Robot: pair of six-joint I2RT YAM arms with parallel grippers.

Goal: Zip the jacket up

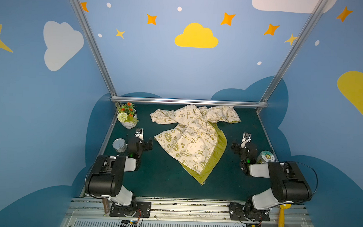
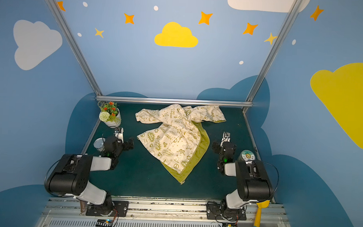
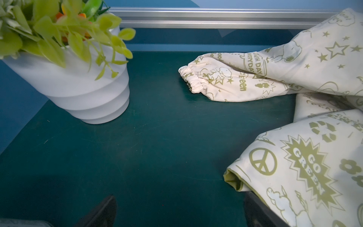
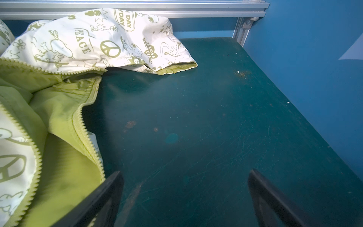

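Left hand [image 3: 179,199] has one finger in front of jacket's edge.

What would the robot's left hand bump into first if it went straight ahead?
Bare green mat lies ahead of the left hand; it would probably first touch the jacket's elastic cuff, though depth is unclear.

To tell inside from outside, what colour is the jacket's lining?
The lining is plain yellow-green, clearest in the right wrist view.
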